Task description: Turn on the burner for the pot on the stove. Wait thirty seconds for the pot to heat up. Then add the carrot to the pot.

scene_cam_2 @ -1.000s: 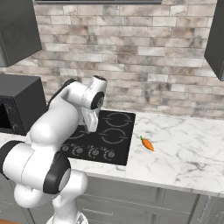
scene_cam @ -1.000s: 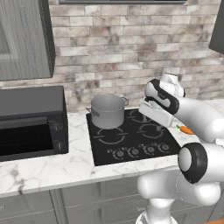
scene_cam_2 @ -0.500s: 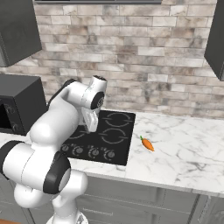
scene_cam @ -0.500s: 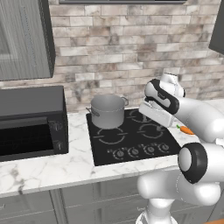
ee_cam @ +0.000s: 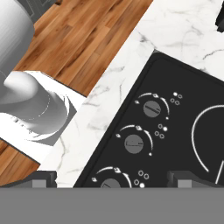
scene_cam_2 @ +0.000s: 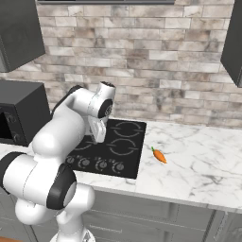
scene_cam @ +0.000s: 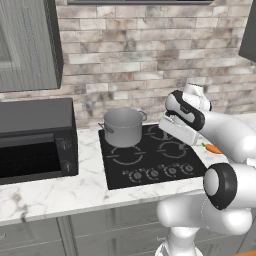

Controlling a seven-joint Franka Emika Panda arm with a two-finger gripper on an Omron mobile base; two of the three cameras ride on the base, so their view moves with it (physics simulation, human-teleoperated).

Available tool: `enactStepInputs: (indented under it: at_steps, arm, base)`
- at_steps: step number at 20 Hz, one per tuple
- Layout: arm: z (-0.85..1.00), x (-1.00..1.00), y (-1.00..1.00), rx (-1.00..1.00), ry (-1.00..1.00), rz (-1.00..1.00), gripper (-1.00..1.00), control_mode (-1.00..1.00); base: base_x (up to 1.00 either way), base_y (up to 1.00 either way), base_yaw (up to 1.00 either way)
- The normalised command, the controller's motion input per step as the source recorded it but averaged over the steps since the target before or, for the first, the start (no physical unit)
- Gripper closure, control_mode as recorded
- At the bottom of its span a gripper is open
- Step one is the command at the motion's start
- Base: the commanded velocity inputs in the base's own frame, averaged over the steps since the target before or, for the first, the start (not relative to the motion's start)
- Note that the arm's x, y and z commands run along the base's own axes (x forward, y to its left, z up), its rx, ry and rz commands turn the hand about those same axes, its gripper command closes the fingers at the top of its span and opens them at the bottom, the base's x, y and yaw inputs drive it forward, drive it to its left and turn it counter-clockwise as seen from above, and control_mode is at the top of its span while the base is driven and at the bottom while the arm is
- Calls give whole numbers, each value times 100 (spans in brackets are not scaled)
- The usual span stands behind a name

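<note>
Gripper (ee_cam: pixel 112 180) barely visible: just two dark fingertips (ee_cam: pixel 41 178) at the bottom edge of the hand view, far apart, so jaws spread wide, nothing between them. In the right base view the arm's own hand covers the fingers; in the left one they show faintly below it. Hand view cuts off the stove (ee_cam: pixel 183 109): three knobs (ee_cam: pixel 152 108) seen, lowest one clipped, only part of one white ring. Arm blocks the left half of the cooktop in the right base view. Pot (scene_cam: pixel 123 126) sits on the back-left burner in the left base view, upright; contents not visible. Carrot (scene_cam_2: pixel 159 155) lies on the white marble counter (scene_cam_2: pixel 198 160) just right of the stove, apart from it; in the left base view its green top and most of its orange body show beside the forearm. Black microwave (scene_cam: pixel 35 137) left of the stove, door edge cropped. Brick backsplash (scene_cam: pixel 145 55), grey upper cabinets (scene_cam: pixel 27 42), wood floor (ee_cam: pixel 74 43) below in the hand view.
</note>
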Motion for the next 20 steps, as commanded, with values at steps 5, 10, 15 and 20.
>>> enactStepInputs:
  at_steps: [5,10,15,20]
  arm:
    - [0,0,0,0,0,0,-100,-100]
    - [0,0,0,0,0,0,-100,-100]
    - [0,0,0,0,0,0,-100,-100]
    - [0,0,0,0,0,0,-100,-100]
  base:
    - [0,0,0]
    - [0,0,0]
    - [0,0,0]
    - [0,0,0]
